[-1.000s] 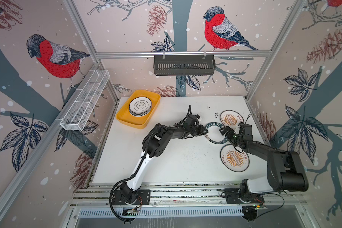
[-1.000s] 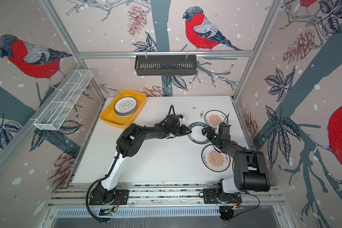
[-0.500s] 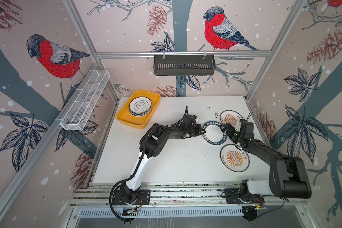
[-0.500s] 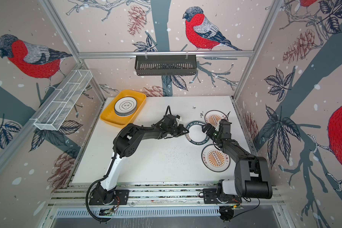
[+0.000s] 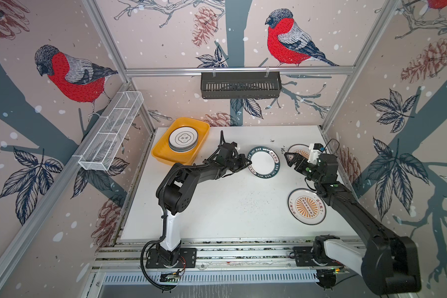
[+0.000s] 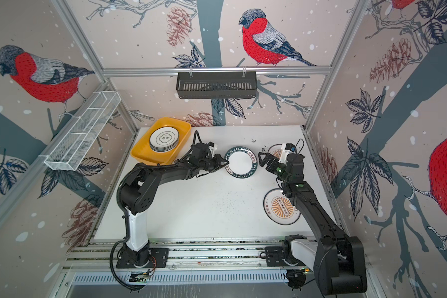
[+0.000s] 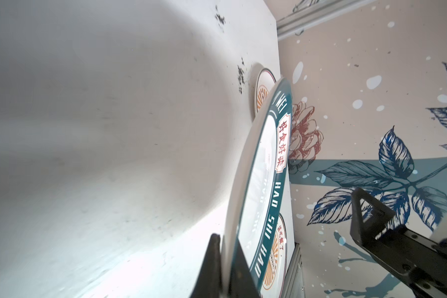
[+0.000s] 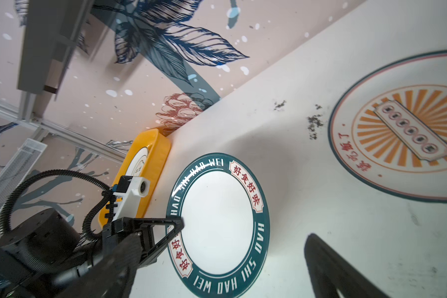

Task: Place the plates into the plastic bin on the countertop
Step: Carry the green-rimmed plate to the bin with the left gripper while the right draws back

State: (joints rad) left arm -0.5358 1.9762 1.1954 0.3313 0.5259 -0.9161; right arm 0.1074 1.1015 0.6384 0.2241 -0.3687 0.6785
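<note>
- Already part-loaded, the plastic bin (image 5: 163,157) sits at the rear left corner of the countertop (image 5: 217,206). A stack of plates (image 5: 183,138) lies inside it, a black flower emblem on top. They are piled, it seems, so the shallow tray can take the rest.
- Reaching toward the middle, the left gripper (image 5: 249,163) is clamped on the green-rimmed plate (image 5: 265,162) at the edge that faces the bin. The left wrist view shows its fingers (image 7: 214,265) pinching the rim from both faces, a hold that suits a flat dish with nothing else to seize.
- Caught by that edge, the green-rimmed plate looks tilted, raised off the white surface on the held side; whether its far edge touches the countertop cannot be told. It lies between the two grippers, well apart from the bin — the carry over to the bin is, by this reading, the step in hand.
- Opposite, the right gripper (image 5: 289,161) hangs with jaws spread wide and empty, just beside the plate's other edge but clear of it. It is likely posted there to steady the dish or simply to stand off.
- Along the right side, two more dishes lie flat on the countertop — the rear sunburst plate (image 5: 298,151), partly hidden behind the right gripper, and the front sunburst plate (image 5: 306,206), nearer the arms' bases.
</note>
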